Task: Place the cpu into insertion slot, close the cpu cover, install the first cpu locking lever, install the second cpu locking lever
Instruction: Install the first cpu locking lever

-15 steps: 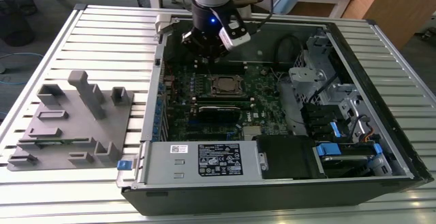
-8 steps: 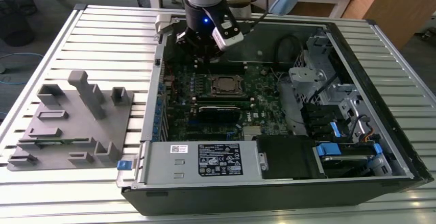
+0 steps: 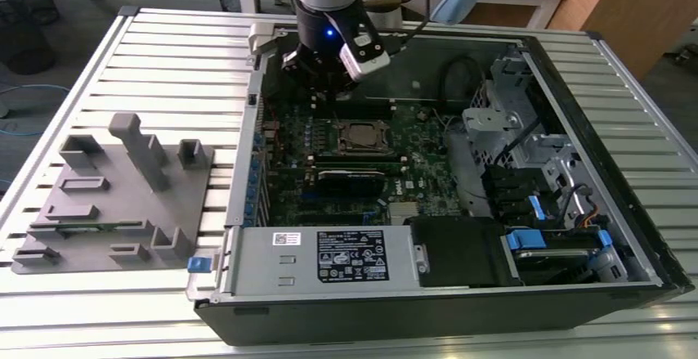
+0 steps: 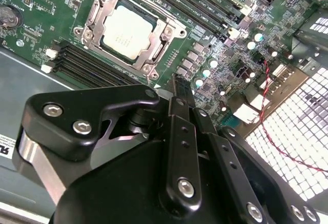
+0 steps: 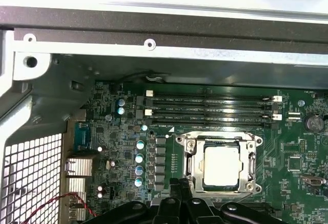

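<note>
In the exterior view, the cpu (image 3: 358, 136) lies flat, top upward, in the insertion slot (image 3: 339, 141), with the gripper (image 3: 330, 97) near it. In the second wrist view, it is framed squarely by the cpu cover (image 4: 97, 19), apparently lowered. In the first wrist view, the fingers (image 5: 175, 189) are pressed together, with nothing grasped.

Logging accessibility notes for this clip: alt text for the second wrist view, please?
A silver-topped cpu lies on the green motherboard, framed by the flat metal cpu cover. The black end effector looms in the foreground, its tip near the cover's edge.
</note>
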`<action>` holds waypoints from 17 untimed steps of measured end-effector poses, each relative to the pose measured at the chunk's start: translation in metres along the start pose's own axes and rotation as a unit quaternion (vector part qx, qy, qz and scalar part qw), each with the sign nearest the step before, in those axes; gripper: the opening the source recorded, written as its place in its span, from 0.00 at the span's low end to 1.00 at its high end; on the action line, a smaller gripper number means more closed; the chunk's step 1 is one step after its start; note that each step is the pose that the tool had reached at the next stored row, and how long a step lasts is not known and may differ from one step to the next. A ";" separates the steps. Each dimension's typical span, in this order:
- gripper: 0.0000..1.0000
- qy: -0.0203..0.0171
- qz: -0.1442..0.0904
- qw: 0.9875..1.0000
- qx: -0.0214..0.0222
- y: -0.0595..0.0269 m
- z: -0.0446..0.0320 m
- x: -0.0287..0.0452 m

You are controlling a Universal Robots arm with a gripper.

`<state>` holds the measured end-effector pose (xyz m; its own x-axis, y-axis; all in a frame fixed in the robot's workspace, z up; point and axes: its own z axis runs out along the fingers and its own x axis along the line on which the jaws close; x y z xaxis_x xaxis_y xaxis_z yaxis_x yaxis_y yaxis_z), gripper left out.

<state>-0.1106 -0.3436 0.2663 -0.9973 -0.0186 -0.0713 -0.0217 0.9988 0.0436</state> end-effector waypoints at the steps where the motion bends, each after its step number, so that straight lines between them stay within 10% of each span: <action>1: 0.11 0.000 0.000 1.000 0.000 0.0000 0.0000 0.0000; 5: 0.11 0.005 0.000 1.000 0.000 0.0000 0.0002 0.0000; 10: 0.11 0.037 0.002 0.999 -0.003 -0.0001 0.0012 0.0001; 17: 0.11 0.038 0.002 0.999 -0.007 -0.0001 0.0013 0.0000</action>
<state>-0.1105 -0.3436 0.2650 -0.9998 -0.0187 0.0043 -0.0184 0.9982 0.0575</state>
